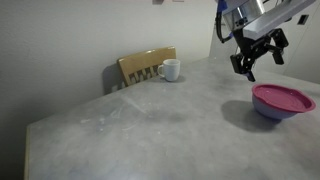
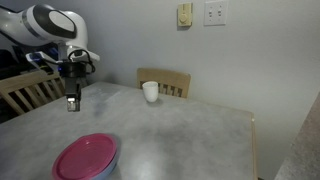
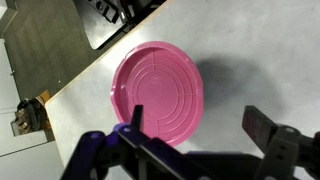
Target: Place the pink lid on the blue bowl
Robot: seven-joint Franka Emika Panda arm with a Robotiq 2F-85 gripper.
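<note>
The fingers [image 3: 262, 122] are spread wide with nothing between them. In the wrist view they hang clear above the pink lid [image 3: 158, 92], and in both exterior views they hover off the bench [image 1: 130, 130], up and to one side of the lid and not touching it.

The lid [image 1: 283, 97] lies flat and level on the blue bowl [image 1: 272, 112], covering its mouth. The bowl shows only as a blue band under the pink edge [image 2: 113, 158], and from the wrist it is hidden altogether. By that lie, the placing looks done.

The lid reads as thin moulded plastic, so it is probably light, stiff and not fragile. Its face is glossy with shallow concentric rings and would likely be slippery under flat pads. If it needs reseating, the raised rim is the place to pinch, one finger above and one below where it overhangs the bowl. The bowl also looks light, and a sideways nudge could slide it across the smooth bench.

A white mug [image 1: 171, 69] stands well apart at the far edge, in front of a wooden chair [image 1: 140, 68].
</note>
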